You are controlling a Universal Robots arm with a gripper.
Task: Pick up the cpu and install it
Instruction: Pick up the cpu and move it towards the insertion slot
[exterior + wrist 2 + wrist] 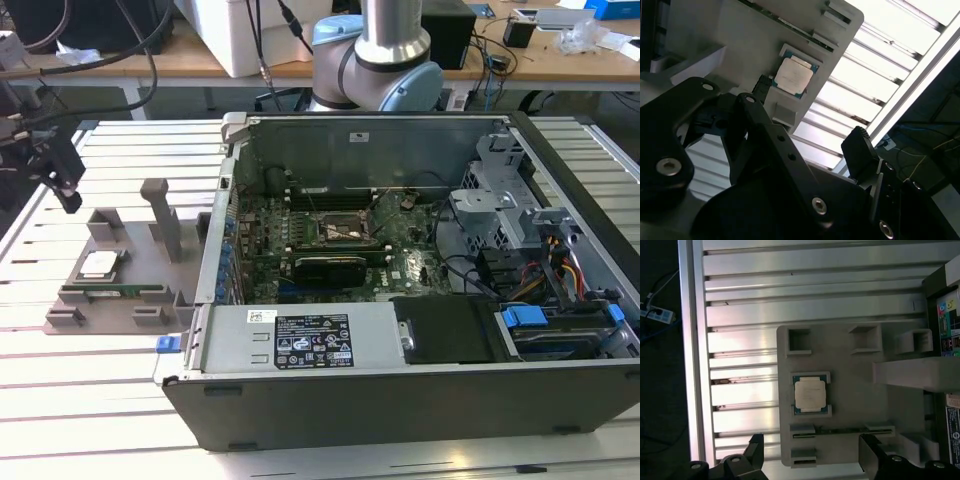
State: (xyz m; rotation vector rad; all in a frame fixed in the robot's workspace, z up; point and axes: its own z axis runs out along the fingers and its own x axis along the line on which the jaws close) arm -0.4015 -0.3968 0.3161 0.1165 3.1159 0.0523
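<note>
One gripper (812,460) is hanging over the slatted metal table (740,300), facing down. Its jaws are standing wide apart and gripping nothing. Both black fingertips (756,454) are showing in the first wrist view with open space between them. In the exterior view the gripper is sitting at the far left of the picture, well apart from the open computer case (400,400). The arm's base (385,45) is standing behind that case.

The cpu (100,264) is lying flat, silver top up, in a square pocket of the gray fixture (140,278). That fixture is resting on the table just beside the case, on the exterior view's left. The cpu is lying below the gripper and slightly toward the exterior view's right of it, near but not touching. In the first wrist view the cpu is lining up with the gap between the fingertips, apart from both. A green memory stick (110,292) is lying in a slot just beside the cpu.
</note>
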